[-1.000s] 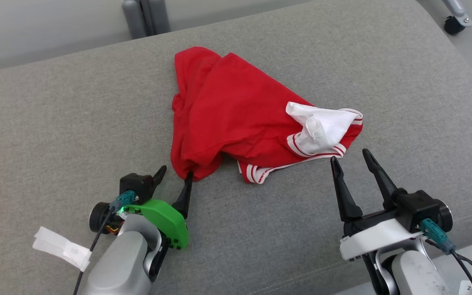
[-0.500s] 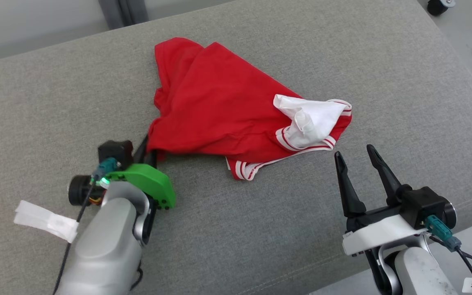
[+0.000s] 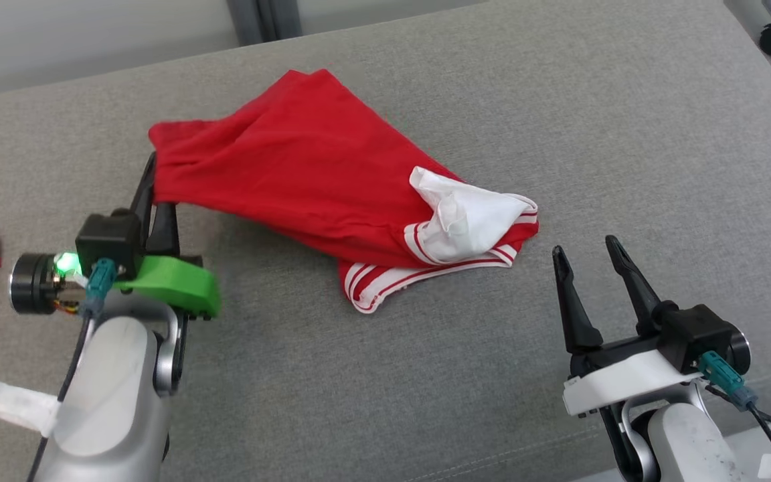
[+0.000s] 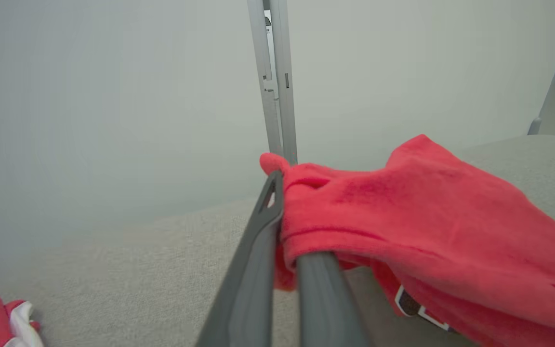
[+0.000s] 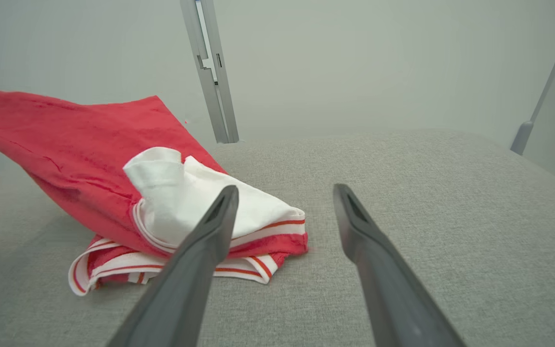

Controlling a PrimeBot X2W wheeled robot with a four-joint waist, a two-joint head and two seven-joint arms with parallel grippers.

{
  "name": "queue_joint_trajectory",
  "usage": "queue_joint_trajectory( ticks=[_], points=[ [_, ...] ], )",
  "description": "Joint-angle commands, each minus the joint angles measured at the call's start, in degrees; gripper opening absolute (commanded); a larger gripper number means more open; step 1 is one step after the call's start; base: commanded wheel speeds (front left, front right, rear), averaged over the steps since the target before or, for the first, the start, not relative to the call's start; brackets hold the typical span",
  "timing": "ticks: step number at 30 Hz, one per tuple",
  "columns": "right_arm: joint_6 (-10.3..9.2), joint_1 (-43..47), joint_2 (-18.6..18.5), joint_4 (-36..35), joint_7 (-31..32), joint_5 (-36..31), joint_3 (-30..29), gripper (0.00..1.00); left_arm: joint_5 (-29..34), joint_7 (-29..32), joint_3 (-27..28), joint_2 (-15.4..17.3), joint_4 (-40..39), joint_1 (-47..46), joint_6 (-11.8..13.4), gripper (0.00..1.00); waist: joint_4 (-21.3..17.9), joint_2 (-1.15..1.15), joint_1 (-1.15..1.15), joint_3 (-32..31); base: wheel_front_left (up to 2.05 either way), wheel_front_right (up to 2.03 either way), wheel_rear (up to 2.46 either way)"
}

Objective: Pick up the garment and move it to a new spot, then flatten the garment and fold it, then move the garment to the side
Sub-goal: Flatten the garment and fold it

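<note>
Now the left gripper [image 3: 156, 191] is pinching a raised corner of the red garment [image 3: 292, 167], while the right gripper [image 3: 585, 246] is hovering, fingers spread, near the front edge of the bench [image 3: 425, 375].

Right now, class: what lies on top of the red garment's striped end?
A crumpled white fabric piece lies on the red garment, above its striped hems. The cloth beneath it is covered, so whether it is attached cannot be told.
</note>
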Motion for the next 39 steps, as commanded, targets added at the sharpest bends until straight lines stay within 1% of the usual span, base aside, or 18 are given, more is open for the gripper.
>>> queue_joint_trajectory(
  ticks=[1, 6, 9, 10, 11, 12, 15, 16, 19, 22, 25, 30, 33, 39],
  points=[
    [-0.01, 0.32, -0.08, 0.04, -0.17, -0.15, 0.20, 1.00, 0.82, -0.02, 0.46, 0.56, 1.43, 2.19, 0.56, 0.00, 1.80, 0.00, 0.00, -0.74, 0.00, 0.00, 0.00],
    [-0.01, 0.14, -0.08, 0.43, -0.17, -0.17, 0.57, 1.00, 1.21, -0.02, 1.90, -0.45, 7.52, 5.89, 1.65, 0.00, 3.37, 0.00, 0.00, -1.03, 0.00, 0.00, 0.00],
    [-0.01, 0.00, -0.10, 0.67, -0.17, -0.37, 0.32, 1.00, 0.87, -0.03, 3.00, -1.42, 10.62, 7.37, 1.87, 0.01, 4.08, 0.00, 0.00, -1.21, 0.00, 0.00, 0.00],
    [-0.01, 0.05, -0.09, 0.71, -0.17, -0.45, 0.28, 1.00, 0.72, -0.03, 3.35, -1.72, 11.19, 7.75, 1.70, 0.37, 4.27, 0.00, 0.00, -1.31, 0.00, 0.00, 0.00],
    [-0.01, 0.09, -0.10, 0.77, -0.17, -0.51, 0.23, 1.00, 0.74, -0.03, 3.51, -1.88, 11.57, 8.02, 1.56, 0.92, 4.40, 0.00, 0.00, -1.40, 0.00, 0.00, 0.00],
    [-0.01, 0.14, -0.10, 0.84, -0.17, -0.48, 0.19, 1.00, 0.69, -0.03, 3.73, -2.09, 11.82, 8.37, 1.45, 1.00, 4.52, 0.00, 0.00, -1.50, 0.00, 0.00, 0.00],
    [-0.01, 0.49, -0.10, 1.00, -0.17, -0.25, -0.09, 1.00, 1.14, -0.03, 4.18, -2.92, 11.38, 9.78, 0.82, 1.00, 4.94, 0.00, 0.00, -2.01, 0.00, 0.00, 0.00],
    [-0.01, 0.66, -0.10, 1.03, -0.17, -0.14, -0.24, 1.00, 1.58, -0.02, 4.03, -3.09, 10.82, 10.42, 0.27, 1.00, 5.11, 0.00, 0.00, -2.22, 0.00, 0.00, 0.00],
    [-0.01, 0.93, -0.10, 1.28, -0.17, 0.01, -0.57, 1.00, 3.05, -0.03, 3.25, -2.88, 8.94, 12.47, -1.01, 1.00, 5.53, 0.00, 0.00, -2.88, 0.00, 0.00, 0.00],
    [-0.01, 1.36, -0.10, 1.47, -0.17, -0.01, -0.80, 1.00, 3.99, -0.03, 3.23, -2.80, 6.68, 15.09, -1.67, 1.00, 5.99, 0.00, 0.00, -3.87, 0.00, 0.00, 0.00],
    [-0.01, 2.02, -0.10, 1.60, -0.17, -0.01, -1.31, 1.00, 3.26, -0.02, 4.55, -3.10, 3.31, 17.67, -2.04, 1.00, 6.54, 0.00, 0.00, -4.84, 0.00, 0.00, 0.00],
    [-0.01, 3.04, -0.09, 1.56, -0.17, -0.11, -2.69, 1.00, 1.51, -0.03, 8.40, -4.47, -5.11, 21.23, -3.02, 1.00, 7.95, 0.00, 0.00, -6.45, 0.00, 0.00, 0.00],
    [-0.01, 3.66, -0.10, 1.49, -0.17, -0.37, -3.75, 1.00, 0.87, -0.02, 10.17, -5.47, -10.15, 22.82, -4.40, 1.00, 8.80, 0.00, 0.00, -7.39, 0.00, 0.00, 0.00],
    [-0.01, 4.60, -0.10, 2.12, -0.17, -0.59, -5.61, 1.00, -1.19, -0.01, 12.40, -7.16, -16.72, 24.99, -8.82, 1.00, 9.94, 0.00, 0.00, -9.20, 0.00, 0.00, 0.00]
  ],
)
